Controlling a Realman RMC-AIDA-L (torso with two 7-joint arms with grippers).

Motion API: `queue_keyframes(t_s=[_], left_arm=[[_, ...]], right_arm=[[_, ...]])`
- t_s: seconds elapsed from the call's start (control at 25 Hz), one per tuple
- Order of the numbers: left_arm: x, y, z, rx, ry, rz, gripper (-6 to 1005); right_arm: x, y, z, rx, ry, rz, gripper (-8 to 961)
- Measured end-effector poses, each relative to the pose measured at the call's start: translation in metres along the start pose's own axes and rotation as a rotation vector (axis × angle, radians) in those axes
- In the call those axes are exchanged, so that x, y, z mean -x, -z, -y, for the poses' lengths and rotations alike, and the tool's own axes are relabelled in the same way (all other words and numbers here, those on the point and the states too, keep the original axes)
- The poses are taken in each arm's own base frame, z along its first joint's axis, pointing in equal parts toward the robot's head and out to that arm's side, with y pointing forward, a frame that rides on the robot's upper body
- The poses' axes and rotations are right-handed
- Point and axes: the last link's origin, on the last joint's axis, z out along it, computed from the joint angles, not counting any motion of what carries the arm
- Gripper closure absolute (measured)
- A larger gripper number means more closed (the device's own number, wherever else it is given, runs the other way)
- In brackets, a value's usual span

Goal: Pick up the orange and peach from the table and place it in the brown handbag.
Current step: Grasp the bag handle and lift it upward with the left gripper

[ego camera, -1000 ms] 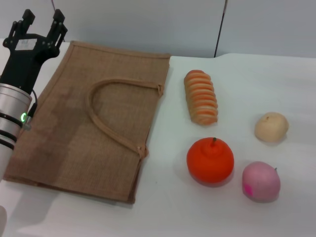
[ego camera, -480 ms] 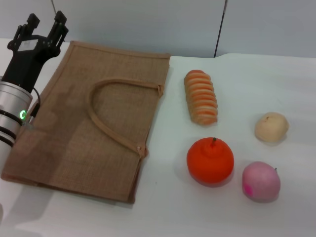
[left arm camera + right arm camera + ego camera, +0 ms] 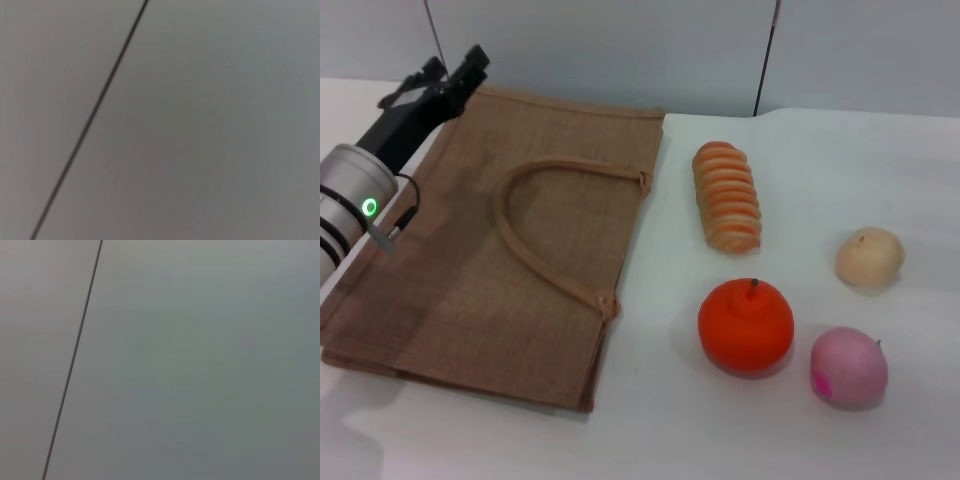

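Observation:
The brown handbag lies flat on the left half of the white table, its loop handle on top. The orange sits to the right of the bag, near the front. The peach lies just right of the orange, with its magenta spot facing front-left. My left gripper is open and empty above the bag's far left corner, tilted toward the back. The right gripper is out of view. Both wrist views show only a grey wall with a dark line.
A striped orange-and-cream bread loaf lies behind the orange. A beige round fruit sits behind the peach at the right. The table's back edge meets a grey wall.
My left arm has swung and tilted to the right, so the gripper now points over the bag's far left corner. The fruits and the bag have not moved.

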Motion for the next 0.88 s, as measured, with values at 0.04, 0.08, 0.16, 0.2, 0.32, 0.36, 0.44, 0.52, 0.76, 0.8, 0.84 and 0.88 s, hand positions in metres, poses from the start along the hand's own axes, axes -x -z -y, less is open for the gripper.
queue_keyframes(t_s=[0.04,0.08,0.16,0.2,0.32,0.36,0.44,0.52,0.76,0.8,0.84,0.88], left_arm=[[0.0,-0.002,0.0,0.01,0.009,0.027,259],[-0.001,-0.004,0.001,0.02,0.022,0.051,259],[-0.003,-0.008,0.002,0.042,0.065,0.129,259],[-0.004,-0.009,0.002,0.045,0.072,0.142,258],[-0.009,-0.013,0.006,0.048,0.109,0.227,258],[-0.011,-0.014,0.007,0.047,0.121,0.26,258],[-0.015,-0.016,0.009,0.04,0.145,0.311,258],[-0.019,-0.016,0.012,0.024,0.171,0.366,259],[-0.029,-0.018,0.02,-0.065,0.166,0.573,259],[-0.03,-0.018,0.022,-0.085,0.163,0.604,259],[-0.029,-0.018,0.023,-0.109,0.155,0.644,259],[-0.029,-0.018,0.024,-0.124,0.142,0.674,259]], right_arm=[[0.0,0.0,0.0,0.0,0.0,0.0,179],[0.0,0.0,0.0,0.0,0.001,-0.001,179],[0.0,0.0,0.0,-0.001,0.001,-0.002,179],[0.0,0.0,0.0,-0.001,0.001,-0.002,179],[-0.001,0.0,0.0,-0.001,0.001,-0.005,179],[-0.001,0.0,0.0,-0.001,0.001,-0.006,179],[-0.001,0.0,0.0,-0.001,0.001,-0.008,179],[-0.001,0.0,0.001,-0.001,0.001,-0.008,179],[-0.001,0.0,0.001,0.0,0.002,-0.008,179],[-0.001,0.0,0.001,0.0,0.002,-0.008,179],[-0.001,0.0,0.001,0.0,0.002,-0.008,179],[-0.001,0.0,0.001,0.0,0.002,-0.008,179]])
